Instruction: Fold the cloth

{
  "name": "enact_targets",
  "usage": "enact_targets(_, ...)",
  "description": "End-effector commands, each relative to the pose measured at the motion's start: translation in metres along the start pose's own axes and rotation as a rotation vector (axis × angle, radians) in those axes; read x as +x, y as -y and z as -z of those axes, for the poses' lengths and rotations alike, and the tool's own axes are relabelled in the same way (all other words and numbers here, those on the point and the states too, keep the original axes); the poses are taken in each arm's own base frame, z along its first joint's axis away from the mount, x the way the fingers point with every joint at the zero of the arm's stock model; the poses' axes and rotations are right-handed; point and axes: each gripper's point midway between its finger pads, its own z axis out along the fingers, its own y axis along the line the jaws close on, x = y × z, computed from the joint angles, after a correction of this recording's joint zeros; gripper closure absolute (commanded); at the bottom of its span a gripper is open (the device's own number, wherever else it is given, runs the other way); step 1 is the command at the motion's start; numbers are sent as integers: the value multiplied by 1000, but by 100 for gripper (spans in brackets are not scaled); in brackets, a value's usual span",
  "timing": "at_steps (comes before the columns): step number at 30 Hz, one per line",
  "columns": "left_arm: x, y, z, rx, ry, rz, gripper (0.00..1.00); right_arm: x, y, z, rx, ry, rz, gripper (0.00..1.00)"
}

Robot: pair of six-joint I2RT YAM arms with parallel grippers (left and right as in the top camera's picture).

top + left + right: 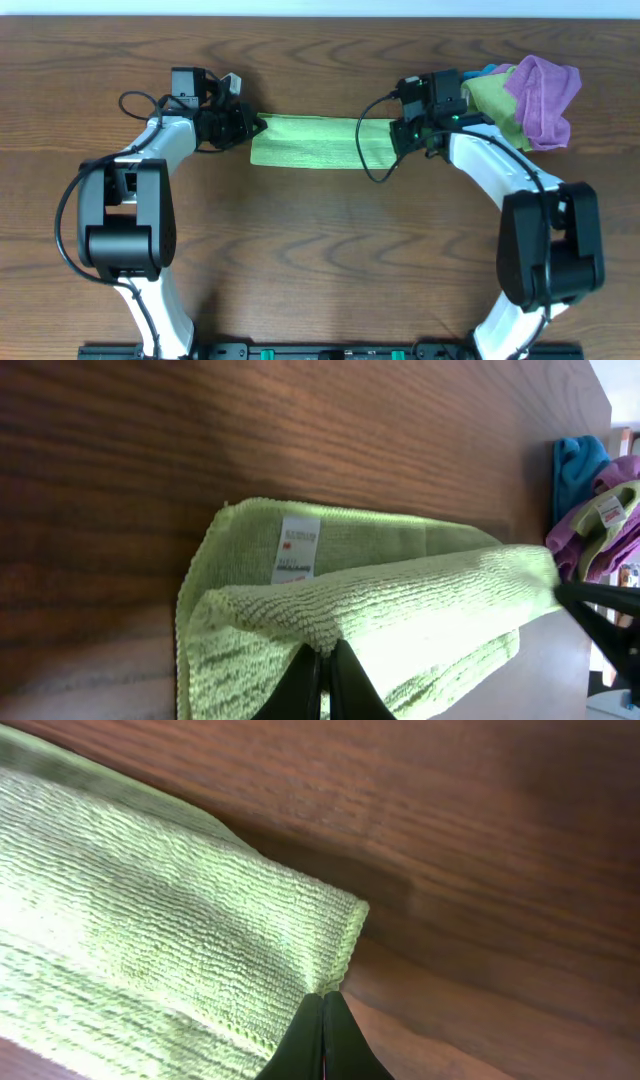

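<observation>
The wooden counter [320, 250] bore the cloth [310, 143], stretched as a folded strip near the middle of the far edge. A purple cloth [545, 95] lay bunched toward the far right corner. The left gripper [258, 128] and right gripper [397, 140] each pinched one end of the cloth.

cloth [305, 143]: light lime-green, fine ribbed weave | label [298, 548]: white, red mark, grey print | table [320, 250]: dark brown, streaked wood grain | upper right: purple cloth [545, 95], plain | olive-green cloth [492, 100] | teal cloth [580, 460] | arm [490, 168]: white, black joints
</observation>
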Motion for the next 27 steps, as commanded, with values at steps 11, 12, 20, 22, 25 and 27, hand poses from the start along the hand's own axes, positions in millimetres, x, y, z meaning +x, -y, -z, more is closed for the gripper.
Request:
enact_targets(11,-4,-15,-2,-50,18,12,33,2,2,-8,51,-9,10,58)
enact_targets(12,-6,-16,-1,-50,22,15,32,2,1,-6,50,-10,10,55)
enact_targets(20,-28,-5,22,6,68,11,18,-11,-2,26,52,29,-96,37)
enact_targets(22,-36,5,30,24,74,5,22,-18,-3,39,51,60,-126,32)
enact_targets(25,-43,19,38,50,72,-2,72,-27,-6,58,43,100,-167,27)
enact_targets(27,-45,32,39,79,59,-14,92,-30,-10,67,6,112,-190,23)
